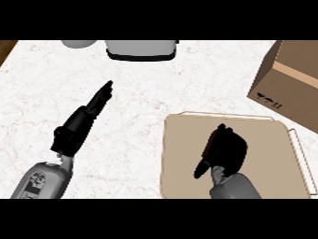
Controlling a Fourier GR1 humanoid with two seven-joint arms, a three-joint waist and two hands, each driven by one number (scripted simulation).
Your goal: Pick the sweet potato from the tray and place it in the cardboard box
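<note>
Right hand [223,150]: coming up from the lower edge on its grey forearm, hanging palm-down over the middle of the tray [271,154], fingers curling downward. Whether they are closing on anything cannot be told; the sweet potato is not showing and may be lying hidden beneath the hand. Tray: tan, lying flat, bare surface showing on all sides of the hand. Cardboard box [302,84]: standing just beyond the tray's far right corner. Left hand [86,119]: resting over the white counter [189,79] well left of the tray, fingers straight and together.
</note>
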